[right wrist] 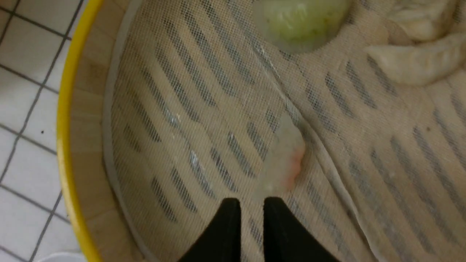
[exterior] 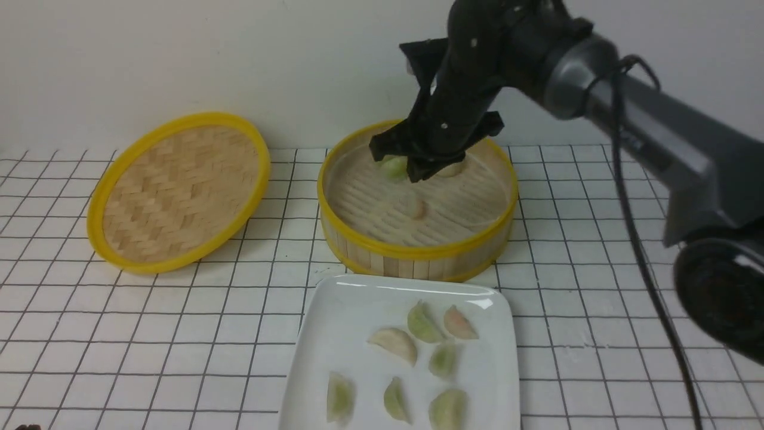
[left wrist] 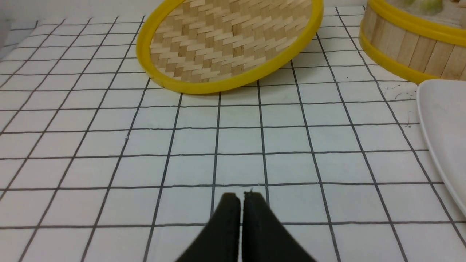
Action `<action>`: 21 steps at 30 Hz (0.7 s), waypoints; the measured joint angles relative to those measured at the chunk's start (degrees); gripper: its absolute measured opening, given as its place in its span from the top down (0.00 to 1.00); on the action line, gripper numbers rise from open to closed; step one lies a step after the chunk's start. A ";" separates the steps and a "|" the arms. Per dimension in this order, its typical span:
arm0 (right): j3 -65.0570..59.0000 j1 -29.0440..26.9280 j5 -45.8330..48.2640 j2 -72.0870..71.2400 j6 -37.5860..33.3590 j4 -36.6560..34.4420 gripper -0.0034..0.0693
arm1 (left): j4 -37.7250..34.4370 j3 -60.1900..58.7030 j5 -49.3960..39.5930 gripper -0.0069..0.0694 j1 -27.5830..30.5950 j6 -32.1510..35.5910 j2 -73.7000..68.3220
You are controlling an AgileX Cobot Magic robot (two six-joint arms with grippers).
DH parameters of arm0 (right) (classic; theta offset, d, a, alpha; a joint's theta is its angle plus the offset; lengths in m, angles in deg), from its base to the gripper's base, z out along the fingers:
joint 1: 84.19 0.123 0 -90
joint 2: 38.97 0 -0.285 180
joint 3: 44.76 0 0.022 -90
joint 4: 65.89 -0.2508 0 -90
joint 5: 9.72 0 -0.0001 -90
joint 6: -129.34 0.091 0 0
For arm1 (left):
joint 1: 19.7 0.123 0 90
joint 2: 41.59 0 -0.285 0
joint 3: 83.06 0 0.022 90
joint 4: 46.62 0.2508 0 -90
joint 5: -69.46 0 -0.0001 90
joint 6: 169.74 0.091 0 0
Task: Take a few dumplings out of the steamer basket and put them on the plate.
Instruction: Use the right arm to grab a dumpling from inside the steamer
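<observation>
1. The basket (exterior: pixel 418 264) stands just behind the plate. Its wall is in the way, so a dumpling must rise over the rim.
2. The plate (exterior: pixel 349 310) holds seven dumplings; the task seems well advanced. Its glossy face is probably slippery.
3. The lid (exterior: pixel 173 194) lies to the left, apart from the basket, and does not hinder this path.
4. The right gripper (right wrist: pixel 252 200) is over the basket, a little open, with nothing between its fingertips. The left gripper (left wrist: pixel 242 194) is closed and empty, away from the work.
5. In the basket there are a green dumpling (right wrist: pixel 305 29), pale dumplings (right wrist: pixel 418 63) and a pinkish dumpling (right wrist: pixel 285 163), which lies alone. I judge it light, soft and easily torn; better to take its thick middle across, gently.
</observation>
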 joint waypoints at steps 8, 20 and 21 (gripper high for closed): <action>6.93 0.06 0.04 9.50 -0.93 4.67 0.50 | 0.00 0.00 0.00 0.92 0.00 0.00 0.00; 7.21 0.06 0.14 10.76 -2.53 4.89 0.74 | 0.00 0.00 0.00 0.92 0.00 0.00 0.00; 7.07 0.06 0.28 9.78 -2.66 4.51 0.73 | 0.00 0.00 0.00 0.92 0.00 0.00 0.00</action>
